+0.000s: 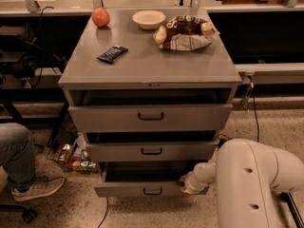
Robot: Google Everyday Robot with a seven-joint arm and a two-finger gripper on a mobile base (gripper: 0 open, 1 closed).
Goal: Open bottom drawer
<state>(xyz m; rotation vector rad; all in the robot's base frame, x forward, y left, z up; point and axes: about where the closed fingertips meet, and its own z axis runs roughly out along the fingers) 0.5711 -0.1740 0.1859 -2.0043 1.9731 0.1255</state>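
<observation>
The slim gray metal bottom drawer (142,189) with its small black loop handle (152,191) sits lowest in the gray cabinet (228,77), standing out a little further than the medium-height gray drawer (118,152) and the tall gray drawer (104,118) above it. The gripper (189,184) on the bulky white arm (251,184) is at the drawer front's right end, well apart from the handle; whether it is clenched or released cannot be told. On the cabinet top lie a red apple (100,17), a white bowl (148,19), a crumpled snack bag (184,32) and a dark blue wrapped bar (112,53), while a jeans-clad leg (16,158) and a wire basket of cans (71,156) crowd the floor to the left.
</observation>
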